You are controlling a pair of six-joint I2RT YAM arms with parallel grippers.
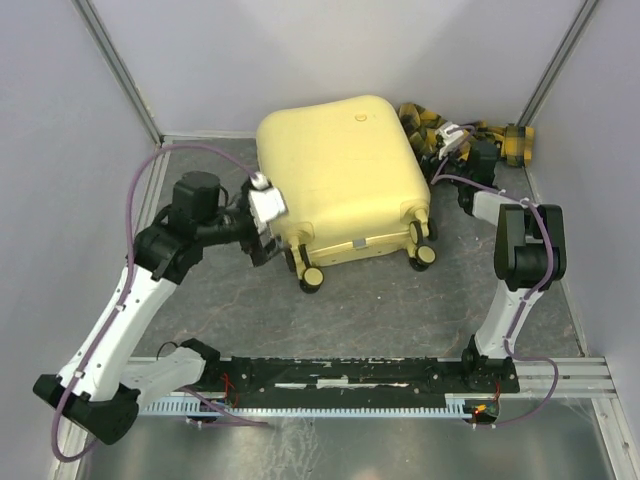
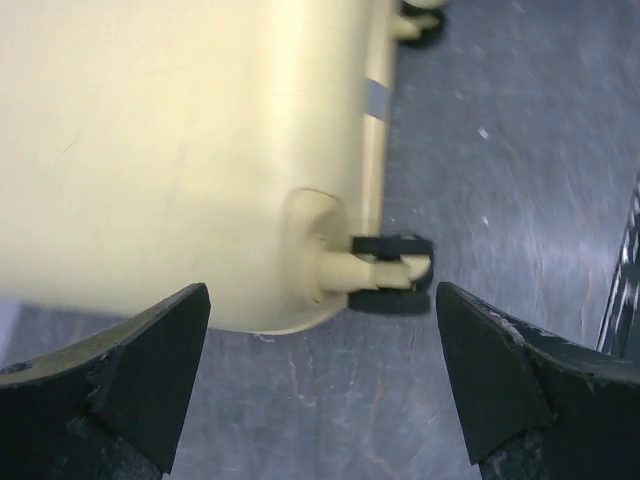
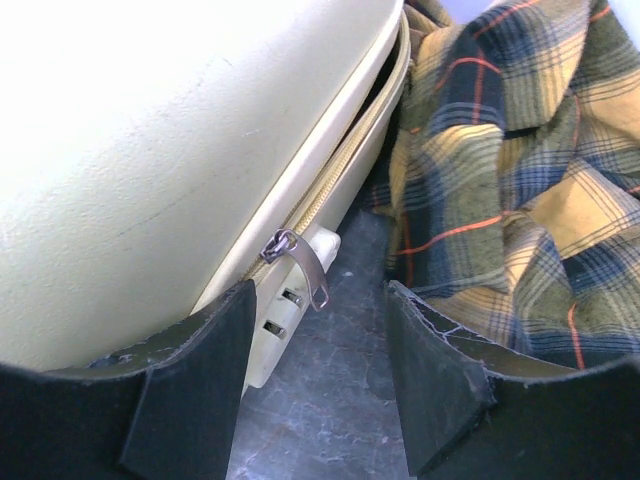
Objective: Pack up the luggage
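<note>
The pale-yellow suitcase [image 1: 340,180] lies flat with its lid down in the middle of the table, wheels toward me. My left gripper [image 1: 268,235] is open at its near-left corner, beside a wheel [image 2: 392,272]; nothing is between the fingers. My right gripper [image 1: 447,152] is open at the suitcase's far-right side. In the right wrist view the silver zipper pull [image 3: 300,265] hangs on the shell's [image 3: 150,170] seam just ahead of the fingers. The seam gapes a little further along. The yellow-and-black plaid cloth [image 3: 520,180] lies outside, beside the suitcase.
The plaid cloth [image 1: 470,138] is heaped in the back right corner against the wall. Grey walls and metal rails close the table on three sides. A black rail [image 1: 350,378] with the arm bases runs along the near edge.
</note>
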